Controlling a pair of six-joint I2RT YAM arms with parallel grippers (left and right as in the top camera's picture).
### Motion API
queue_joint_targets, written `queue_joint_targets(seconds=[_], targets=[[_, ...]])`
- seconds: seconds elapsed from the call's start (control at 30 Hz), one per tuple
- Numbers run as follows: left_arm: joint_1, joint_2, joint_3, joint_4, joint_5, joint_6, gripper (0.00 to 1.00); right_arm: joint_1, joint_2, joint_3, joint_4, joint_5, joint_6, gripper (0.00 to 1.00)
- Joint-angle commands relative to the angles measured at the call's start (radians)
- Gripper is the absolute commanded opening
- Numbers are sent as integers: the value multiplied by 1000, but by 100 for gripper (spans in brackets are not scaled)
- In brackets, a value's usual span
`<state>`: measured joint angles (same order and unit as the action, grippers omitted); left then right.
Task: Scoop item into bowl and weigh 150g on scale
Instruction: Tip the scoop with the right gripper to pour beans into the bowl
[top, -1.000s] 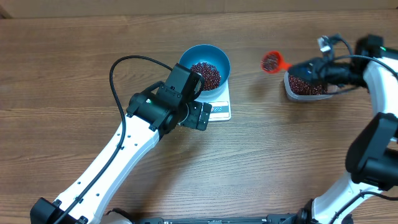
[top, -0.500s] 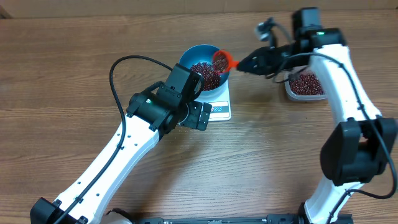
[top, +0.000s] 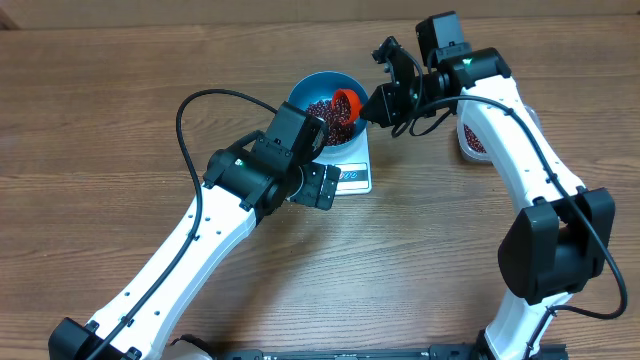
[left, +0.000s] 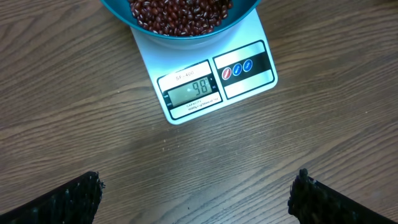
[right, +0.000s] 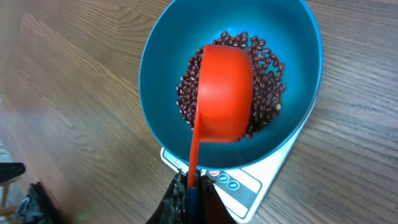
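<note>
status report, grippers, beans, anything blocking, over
Right gripper shut on red scoop, tipped on its side over blue bowl. Left gripper open, hovering in front of scale. Beans in bowl, display reads 98. Nothing blocking the pour.

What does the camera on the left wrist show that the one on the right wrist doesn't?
Only the left wrist view shows the display, reading 98, and the open left hand, its dark fingertips at the bottom corners. Only the right wrist view shows the red scoop tipped on its side over the blue bowl, its handle pinched in the shut right hand, along with most of the bowl's rim. Both show the bowl of beans sitting on the white scale on the wooden table.
</note>
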<state>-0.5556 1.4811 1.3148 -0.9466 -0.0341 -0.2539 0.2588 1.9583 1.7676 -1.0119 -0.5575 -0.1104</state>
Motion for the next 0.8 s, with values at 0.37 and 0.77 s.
queue_joint_targets(seconds=[0.37,0.77], targets=[[1,-8,-6,2,-10,14,99,42,-21,106,-23,96,6,4],[1,-8,-6,2,-10,14,99,95,-23,106,-54,246,-2,4]])
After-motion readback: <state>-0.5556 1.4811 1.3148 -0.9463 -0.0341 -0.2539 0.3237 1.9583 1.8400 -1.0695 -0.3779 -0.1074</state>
